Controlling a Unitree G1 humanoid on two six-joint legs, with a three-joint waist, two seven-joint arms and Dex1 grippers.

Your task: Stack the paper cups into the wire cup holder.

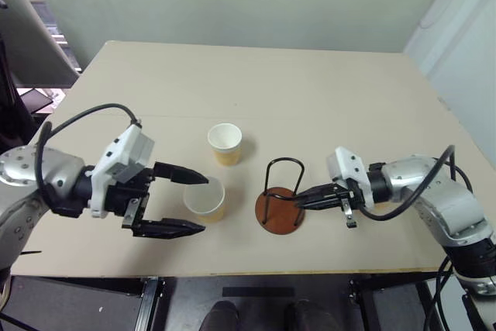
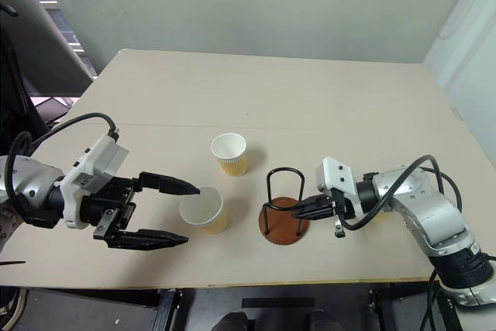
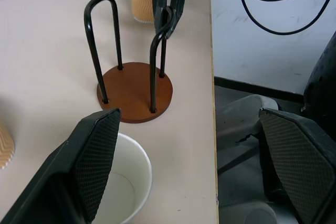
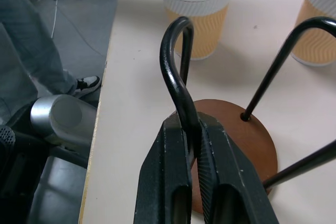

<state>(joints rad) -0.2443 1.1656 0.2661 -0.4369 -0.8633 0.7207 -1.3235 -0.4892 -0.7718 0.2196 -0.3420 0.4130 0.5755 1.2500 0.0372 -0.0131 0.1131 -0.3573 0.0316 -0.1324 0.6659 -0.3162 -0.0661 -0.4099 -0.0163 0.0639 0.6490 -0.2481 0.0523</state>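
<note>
I see the desk point(image 1: 310, 98) with two cups and the holder point(image 1: 280, 205) on it. The holder stands near the front edge, upright on its round brown base.

My right tool point(image 1: 301, 198) is pressed together on one of the holder's black wire loops. In the right wrist view the two fingers point(image 4: 167, 182) pinch the wire point(image 4: 176, 85) between them, high on the loop, well above the base.

My left tool point(image 1: 182, 203) is spread wide. One finger tip is above the rim of the near cup point(image 1: 205, 198), and the other finger is in front of that cup, close to the desk's front edge. The finger does not touch the rim. The tool holds nothing.

The near cup stands upright just left of the holder, not touching it. The far cup point(image 1: 225, 143) stands upright behind it, farther from me, apart from both the near cup and the holder.

In the left wrist view I see another cup point(image 3: 143, 3) behind the holder, next to my right tool.
</note>
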